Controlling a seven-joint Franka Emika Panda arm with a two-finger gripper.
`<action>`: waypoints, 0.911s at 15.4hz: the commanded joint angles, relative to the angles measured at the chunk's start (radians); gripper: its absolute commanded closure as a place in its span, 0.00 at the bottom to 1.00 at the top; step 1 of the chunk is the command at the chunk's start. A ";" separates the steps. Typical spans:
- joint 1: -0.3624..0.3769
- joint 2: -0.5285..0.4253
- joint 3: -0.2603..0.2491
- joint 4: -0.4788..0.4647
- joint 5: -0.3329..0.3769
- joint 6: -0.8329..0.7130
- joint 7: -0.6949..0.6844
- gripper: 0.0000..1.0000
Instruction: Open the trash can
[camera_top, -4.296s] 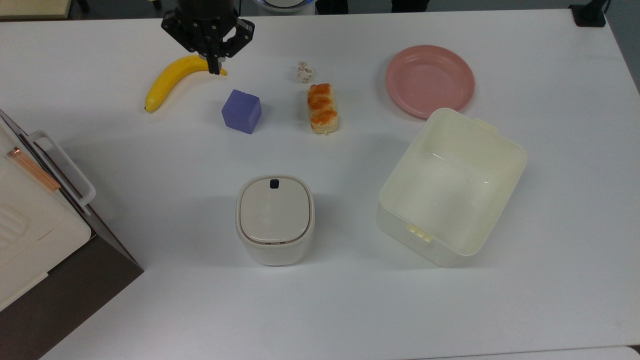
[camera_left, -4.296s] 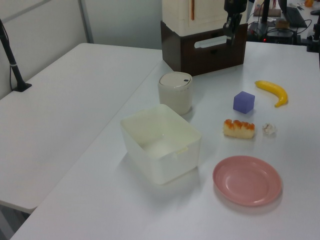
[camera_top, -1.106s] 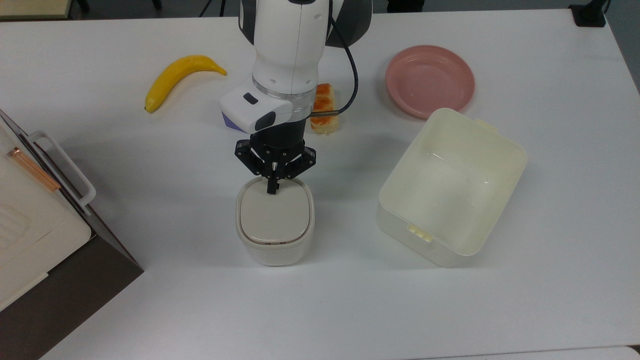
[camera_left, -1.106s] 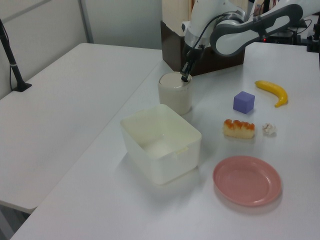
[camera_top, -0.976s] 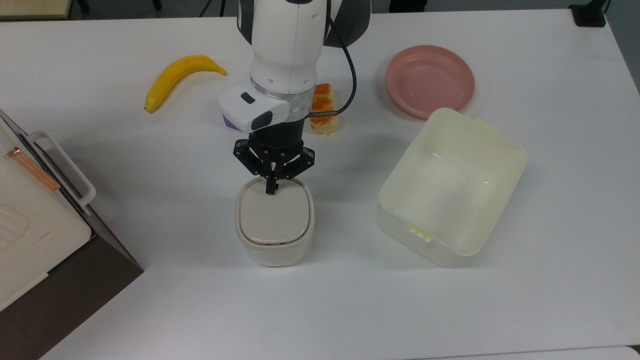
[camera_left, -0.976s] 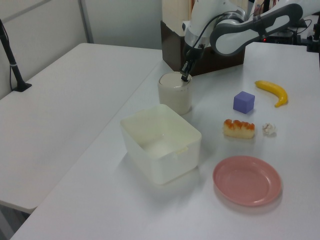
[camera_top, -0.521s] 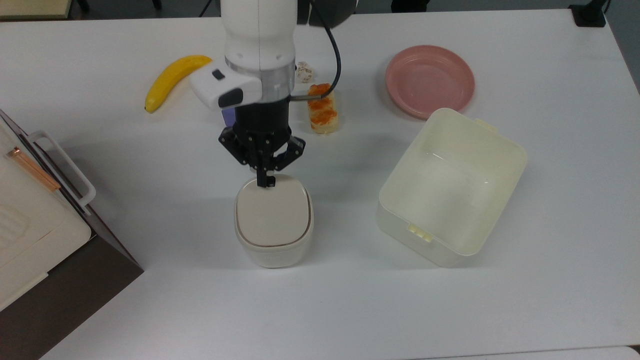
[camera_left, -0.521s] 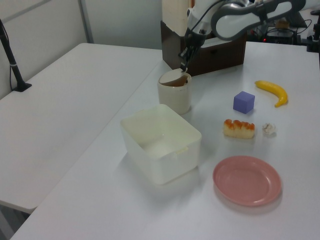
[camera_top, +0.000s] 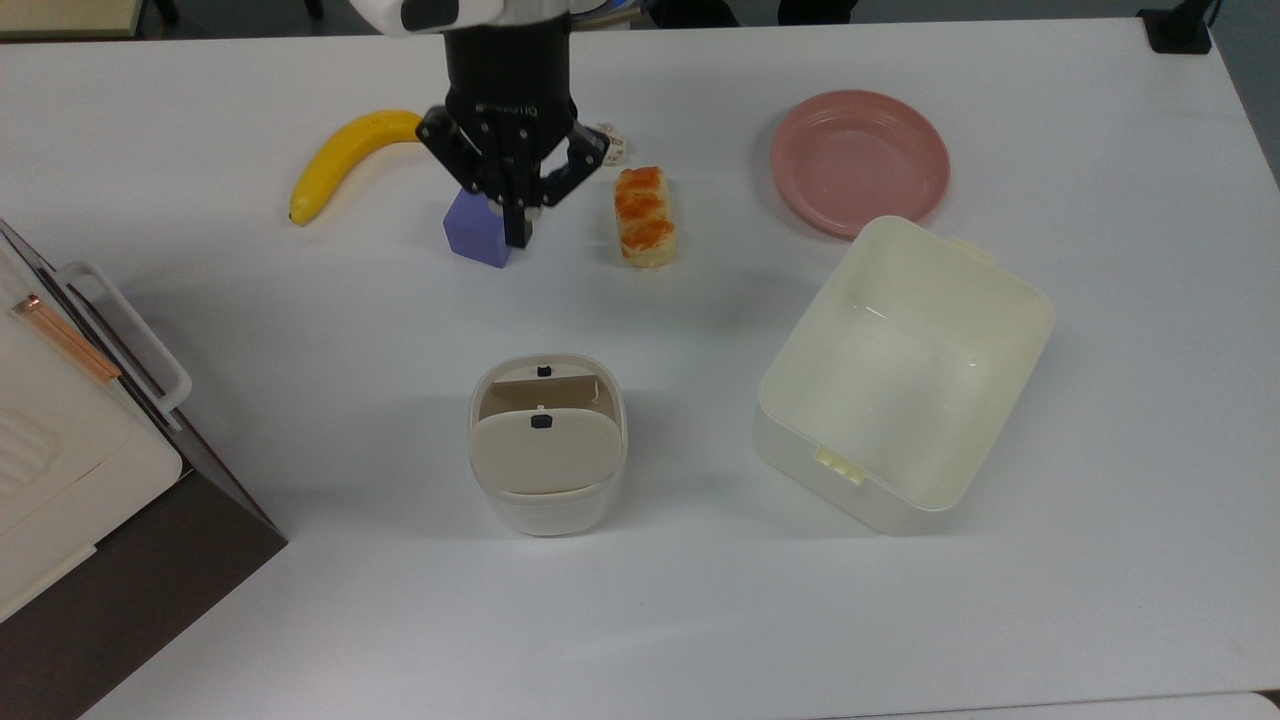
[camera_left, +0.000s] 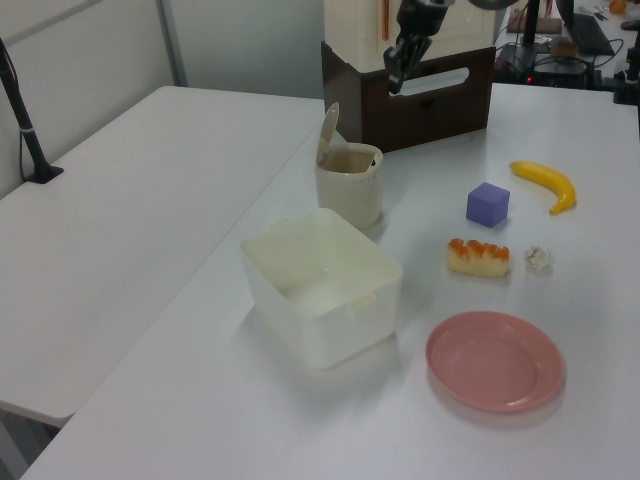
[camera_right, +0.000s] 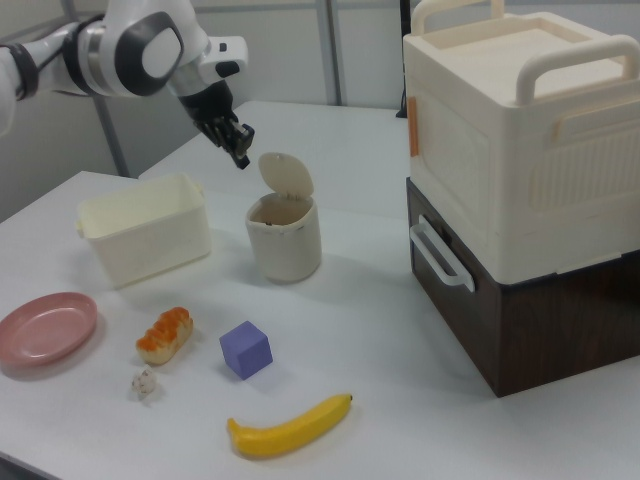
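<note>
Right view pictures: the trash can (camera_right: 285, 240) is shown with its lid (camera_right: 286, 177) raised upright, so the task is judged done. The can is placed near the tub (camera_right: 143, 229). The gripper (camera_right: 240, 157) is held above and beside the can, jaws pressed together, nothing gripped.

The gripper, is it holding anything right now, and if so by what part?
Nothing is held. The gripper hangs in the air, apart from the trash can, whose lid stands open.
</note>
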 joint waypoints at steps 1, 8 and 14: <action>-0.033 -0.093 -0.011 -0.026 0.018 -0.266 -0.068 0.96; -0.052 -0.201 -0.012 -0.043 0.023 -0.421 -0.150 0.00; -0.058 -0.261 -0.044 -0.070 0.024 -0.483 -0.225 0.00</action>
